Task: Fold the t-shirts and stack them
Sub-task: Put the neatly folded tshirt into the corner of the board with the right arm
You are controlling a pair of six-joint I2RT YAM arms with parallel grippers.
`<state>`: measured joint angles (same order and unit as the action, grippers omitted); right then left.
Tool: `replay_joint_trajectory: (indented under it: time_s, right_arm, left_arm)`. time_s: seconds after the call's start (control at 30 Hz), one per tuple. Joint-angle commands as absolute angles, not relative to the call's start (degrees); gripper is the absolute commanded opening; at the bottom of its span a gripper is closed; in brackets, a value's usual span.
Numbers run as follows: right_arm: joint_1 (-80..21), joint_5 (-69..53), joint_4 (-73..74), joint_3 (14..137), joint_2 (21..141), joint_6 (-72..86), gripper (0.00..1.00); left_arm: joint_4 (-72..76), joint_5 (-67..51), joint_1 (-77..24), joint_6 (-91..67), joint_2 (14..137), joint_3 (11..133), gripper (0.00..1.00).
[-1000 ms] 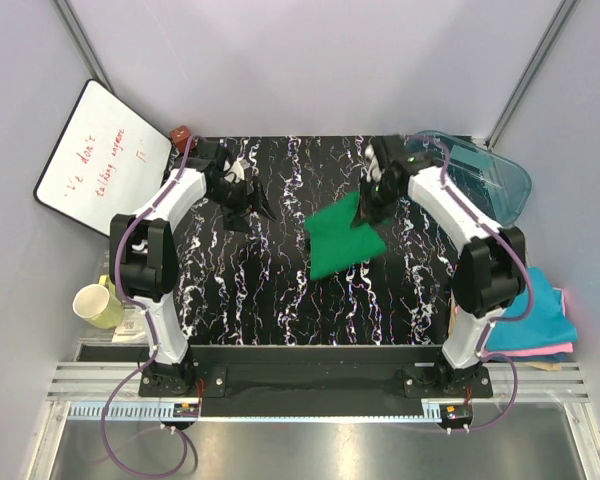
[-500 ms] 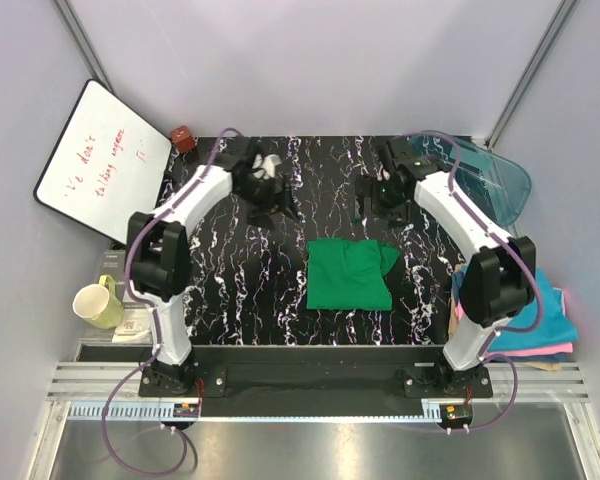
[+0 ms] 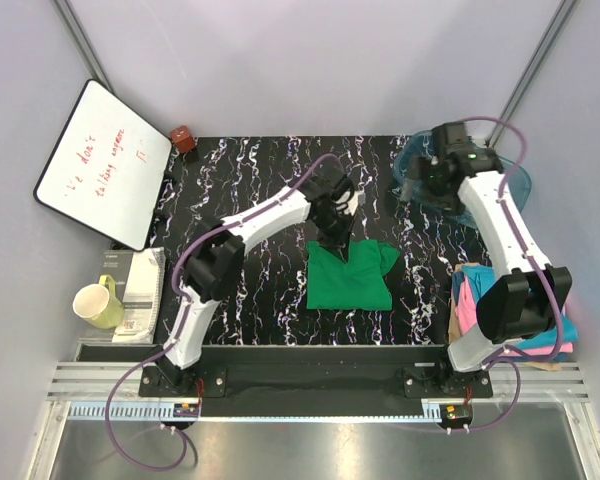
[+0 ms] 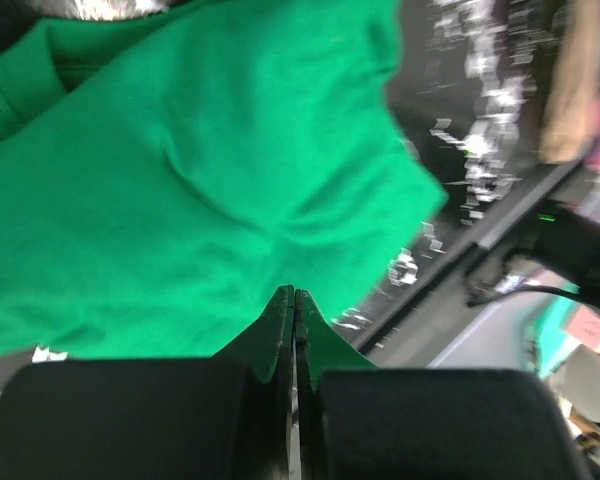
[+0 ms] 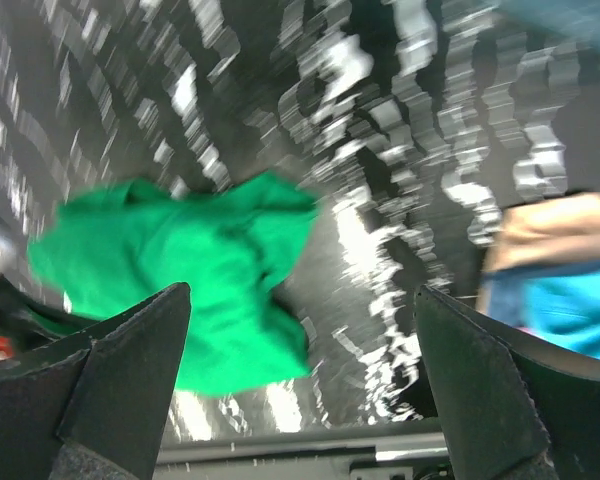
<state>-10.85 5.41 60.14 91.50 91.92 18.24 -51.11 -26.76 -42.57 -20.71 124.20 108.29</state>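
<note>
Green t-shirt [image 3: 346, 280], long axis left-right, far edge in left tool [image 4: 294, 293]

A second ago the right gripper [image 5: 302, 295] holds the green shirt [image 3: 345, 282] bunched above the table [image 3: 250, 300]. Now we see the shirt lying spread flat, nearer the front edge. The right arm has let go and swung off to the far right corner, over the tub [image 3: 512, 186], with its jaws standing wide apart. The left arm, earlier back at the far left with its jaws apart, now reaches across the middle, and the left gripper [image 4: 295, 300] is pinched tight on the shirt's far edge.
</note>
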Motion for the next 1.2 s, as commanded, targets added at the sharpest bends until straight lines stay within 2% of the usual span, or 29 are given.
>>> replay_joint_trajectory:
  time_s: [0.0,0.23,0.5,0.9,1.17]
  right_arm:
    - [-5.5,8.6,61.5,96.0,89.2,16.3,1.00]
    - [-3.3,10.6,63.2,101.3,90.9,13.9,1.00]
    - [-2.0,10.1,63.4,99.5,90.5,13.8,1.00]
    - [-1.1,9.6,63.4,98.3,90.4,13.6,1.00]
    - [-1.0,9.7,63.3,100.5,90.0,14.4,1.00]
  left_arm:
    - [-51.6,-19.7,-43.2,-17.8,126.7,109.2,0.00]
    - [-52.6,-12.7,-44.6,-17.2,130.9,106.4,0.00]
    - [-54.7,-4.0,-41.8,-19.3,132.9,105.2,0.00]
    - [-54.3,-0.2,-26.6,-12.9,126.0,96.3,0.00]
    - [-54.1,-4.3,-29.8,-12.7,115.3,103.2,0.00]
